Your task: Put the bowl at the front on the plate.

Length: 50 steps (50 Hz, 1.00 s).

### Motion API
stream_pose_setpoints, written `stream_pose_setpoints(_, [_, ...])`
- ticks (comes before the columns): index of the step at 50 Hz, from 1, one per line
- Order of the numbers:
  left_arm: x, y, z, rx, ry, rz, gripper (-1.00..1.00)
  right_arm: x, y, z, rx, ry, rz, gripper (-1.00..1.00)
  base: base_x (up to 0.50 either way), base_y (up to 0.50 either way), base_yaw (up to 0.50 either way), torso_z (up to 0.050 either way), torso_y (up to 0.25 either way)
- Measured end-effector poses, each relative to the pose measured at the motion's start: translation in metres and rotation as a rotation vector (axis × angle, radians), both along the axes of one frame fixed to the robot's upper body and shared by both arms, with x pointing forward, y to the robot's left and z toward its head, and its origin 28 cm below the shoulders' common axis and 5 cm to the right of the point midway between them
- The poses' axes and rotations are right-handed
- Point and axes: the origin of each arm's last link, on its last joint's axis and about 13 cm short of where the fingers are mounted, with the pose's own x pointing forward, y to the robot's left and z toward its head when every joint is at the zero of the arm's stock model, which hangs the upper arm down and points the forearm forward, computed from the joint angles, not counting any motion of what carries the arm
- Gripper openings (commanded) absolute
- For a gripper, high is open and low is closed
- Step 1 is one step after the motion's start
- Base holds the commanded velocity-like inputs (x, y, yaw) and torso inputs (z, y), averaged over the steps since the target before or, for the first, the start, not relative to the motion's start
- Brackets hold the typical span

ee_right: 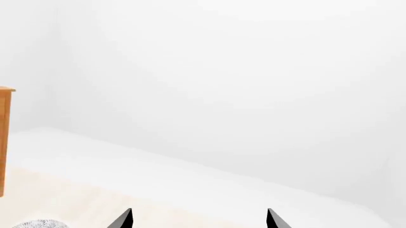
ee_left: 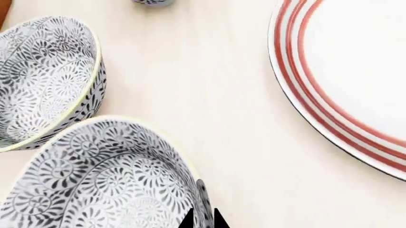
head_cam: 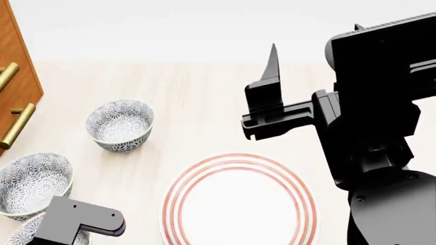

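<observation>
My left fingers (ee_left: 186, 222) sat close together astride the near wall of the bowl (ee_left: 108, 180), one tip inside the rim and one outside. I judged them clenched on that rim, though only the tips showed in the left wrist view. The bowl was on the table (ee_left: 190, 71), the frontmost of three, tucked under the left gripper (ee_left: 203, 221) at the head view's lower left corner. It was not yet on the plate (ee_left: 298, 90).

The lift needed care. The middle bowl (ee_left: 44, 80) stood just beside the held one, at its 12 o'clock, rims nearly touching. I thought it best to raise the bowl straight up until it cleared that neighbour. A one-wall pinch would let a deep bowl tilt, so I would keep the wrist level and move slowly. The plate lay near, at the bowl's 3 o'clock with bare table between, so the carry was a short sideways sweep. I would lower the bowl onto the plate's white centre, well inside the red rings, and release only once it rested flat.

The left arm reached low over the table, wrist pitched down onto the bowl. The far bowl (head_cam: 120, 124) stood well apart at 1 o'clock, out of the way. The right gripper (ee_right: 197, 219) was released, fingers wide apart, held high above the table and aimed at the back wall, clear of the path.
</observation>
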Motion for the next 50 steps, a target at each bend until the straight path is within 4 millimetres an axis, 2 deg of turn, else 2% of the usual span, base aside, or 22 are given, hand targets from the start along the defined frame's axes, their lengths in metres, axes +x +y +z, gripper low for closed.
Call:
stream_pose_setpoints(28, [0.01, 0.001, 0.021, -0.02, -0.255, -0.001, -1.0, 0.0, 0.0, -0.001, -0.002, -0.011, 0.004, 1.0, 0.0, 0.0, 0.0, 0.0, 0.0])
stream_pose_setpoints(50, [0.007, 0.0, 0.03, -0.006, -0.396, -0.028, -1.0, 0.001, 0.001, -0.002, -0.009, -0.009, 0.006, 1.0, 0.0, 0.0, 0.0, 0.0, 0.0])
